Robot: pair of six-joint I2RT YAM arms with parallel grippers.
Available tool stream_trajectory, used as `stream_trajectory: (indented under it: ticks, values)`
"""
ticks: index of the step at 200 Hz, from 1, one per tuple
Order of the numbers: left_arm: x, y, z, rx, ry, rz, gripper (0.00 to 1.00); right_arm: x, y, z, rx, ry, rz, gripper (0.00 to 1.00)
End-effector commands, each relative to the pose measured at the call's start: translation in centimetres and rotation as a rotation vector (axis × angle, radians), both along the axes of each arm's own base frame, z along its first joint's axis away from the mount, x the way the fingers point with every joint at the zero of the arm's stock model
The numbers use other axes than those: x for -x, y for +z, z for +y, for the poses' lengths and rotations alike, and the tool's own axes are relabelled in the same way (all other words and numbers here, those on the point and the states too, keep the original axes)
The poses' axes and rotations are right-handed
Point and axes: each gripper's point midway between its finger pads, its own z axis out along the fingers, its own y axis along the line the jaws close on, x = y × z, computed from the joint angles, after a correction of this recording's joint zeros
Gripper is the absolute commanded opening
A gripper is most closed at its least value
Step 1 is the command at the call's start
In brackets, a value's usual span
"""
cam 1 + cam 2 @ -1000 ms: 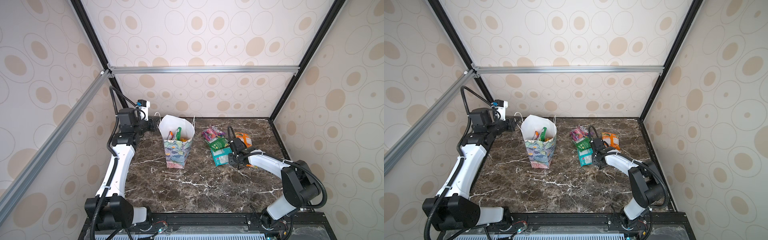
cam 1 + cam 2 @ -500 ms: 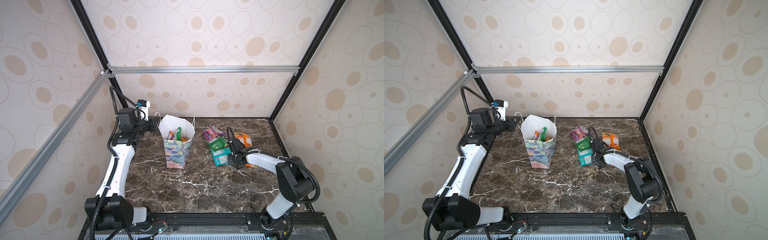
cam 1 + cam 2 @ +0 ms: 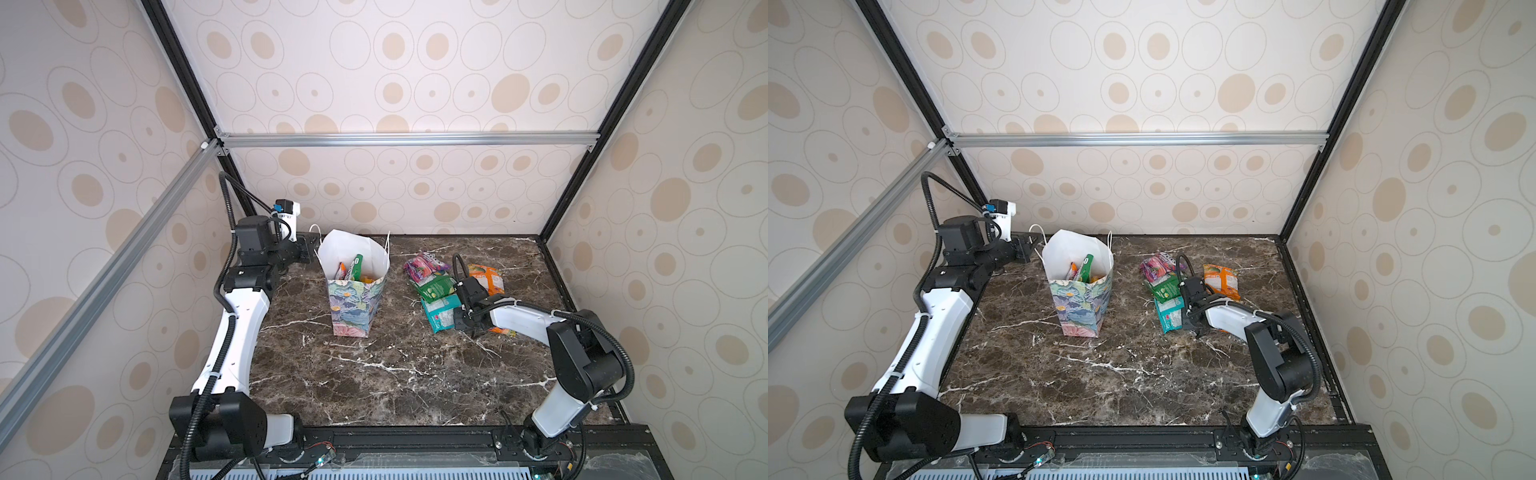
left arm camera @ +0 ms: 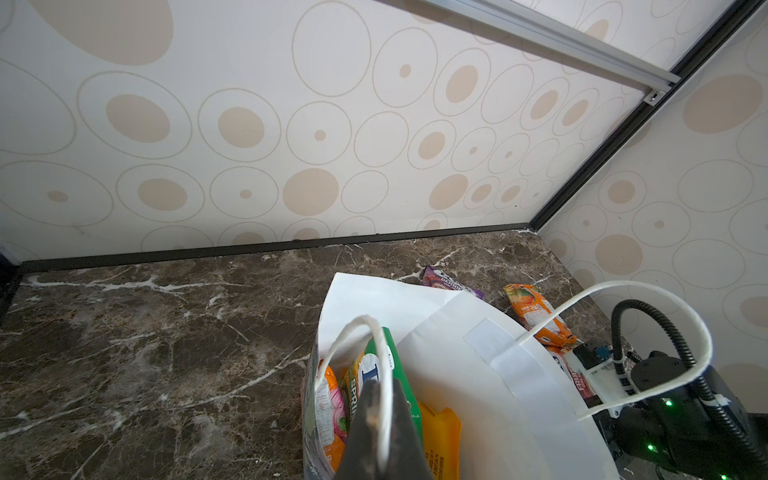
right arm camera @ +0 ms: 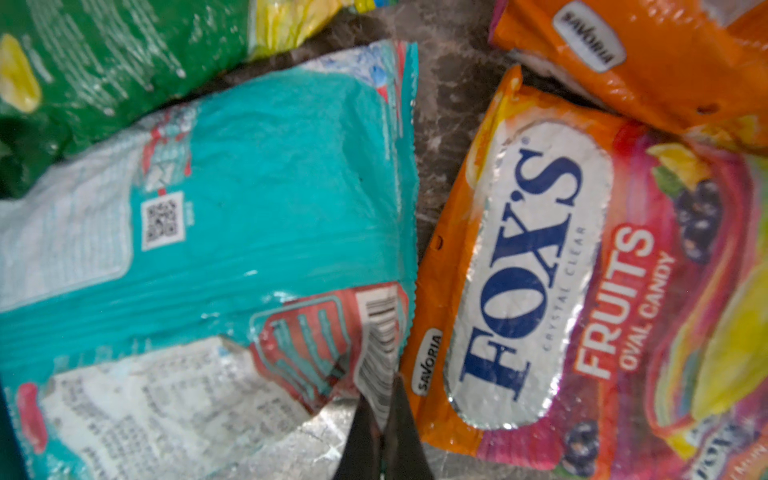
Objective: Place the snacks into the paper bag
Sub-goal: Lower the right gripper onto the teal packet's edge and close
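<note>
The paper bag [image 3: 353, 303] [image 3: 1081, 307] stands upright left of centre, with green, orange and yellow snacks [image 4: 399, 374] inside. My left gripper [image 4: 380, 388] [image 3: 309, 249] is shut on the bag's white cord handle [image 4: 388, 357] at its far-left rim. On the table to the right lie a teal packet [image 5: 270, 187] [image 3: 440, 313], a green packet [image 3: 434, 286], a pink-purple packet [image 3: 422, 266] and an orange packet [image 3: 486, 278]. A FOX'S fruits packet [image 5: 561, 270] lies beside the teal one. My right gripper [image 5: 384, 392] [image 3: 457, 320] is shut on the teal packet's barcode corner.
The dark marble table [image 3: 395, 374] is enclosed by patterned walls and black frame posts. An aluminium bar [image 3: 407, 139] runs across the back. The right arm [image 3: 523, 320] lies low over the FOX'S packet.
My right gripper has closed from part open onto the teal packet's corner, with the arm shifting slightly. The left arm and the bag have not moved.
</note>
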Motion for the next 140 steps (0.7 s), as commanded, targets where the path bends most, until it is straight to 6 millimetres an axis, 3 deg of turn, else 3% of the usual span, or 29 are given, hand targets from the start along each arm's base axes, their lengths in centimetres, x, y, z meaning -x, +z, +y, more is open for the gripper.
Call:
stream_trajectory:
  ticks: [1,70,140]
  values:
    - [-0.1,2.1,-0.1,-0.008,-0.016,-0.070,0.01,0.0,0.5,-0.5,0.004,-0.014,-0.011,0.00]
    - [0.0,2.3,0.0,-0.020,-0.008,-0.075,0.01,0.0,1.7,-0.2,-0.029,-0.015,-0.050,0.00]
    - [0.0,2.3,0.2,-0.032,0.005,-0.076,0.01,0.2,6.9,2.3,-0.234,0.041,-0.191,0.00]
